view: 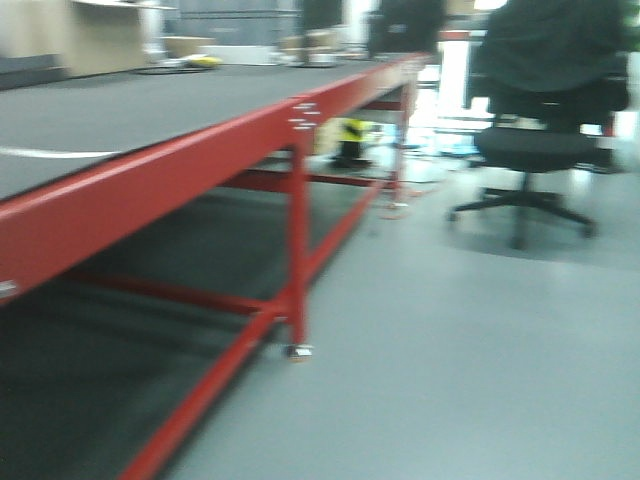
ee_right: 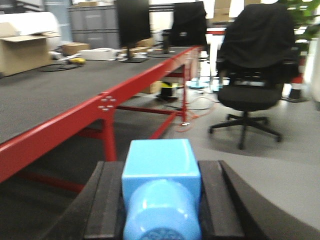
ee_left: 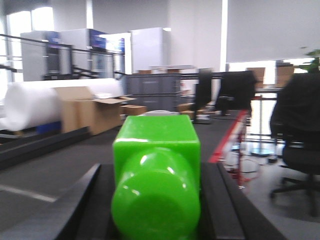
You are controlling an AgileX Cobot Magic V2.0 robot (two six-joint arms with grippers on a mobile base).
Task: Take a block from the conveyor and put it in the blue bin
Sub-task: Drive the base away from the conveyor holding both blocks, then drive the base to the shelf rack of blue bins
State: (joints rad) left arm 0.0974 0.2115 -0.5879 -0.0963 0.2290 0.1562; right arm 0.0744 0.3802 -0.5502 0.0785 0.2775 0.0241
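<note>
A: Over to the left wrist view. What is being held there?

B: A green block (ee_left: 155,135) is gripped by the left gripper (ee_left: 156,170). It is pinched between the two black fingers (ee_left: 82,200), and the jaws are closed onto its sides. Its rounded stud is turned toward the camera.

A: And where is it placed?

B: It is held out over the dark belt of the conveyor (ee_left: 50,172), which is seen below and to the left. Whether the belt is touched cannot be told. A cardboard box (ee_left: 90,112) and a white roll (ee_left: 30,105) are made out at the far left.

A: Now the right wrist view!

B: Much the same picture. A light-blue block (ee_right: 160,160) is clamped in the right gripper (ee_right: 160,167), with black pads (ee_right: 107,195) pressed against both flanks and the stud again faced toward the lens. Here the block is held beside the conveyor, not over it. The red frame (ee_right: 100,107) is seen to the left and the grey floor (ee_right: 280,170) to the right.

A: Anything else to be noted?

B: An office chair (ee_right: 250,90) draped in dark cloth is seen on the floor, well apart from the frame. The front view is badly blurred, but the belt, the red legs and that chair can be picked out.
</note>
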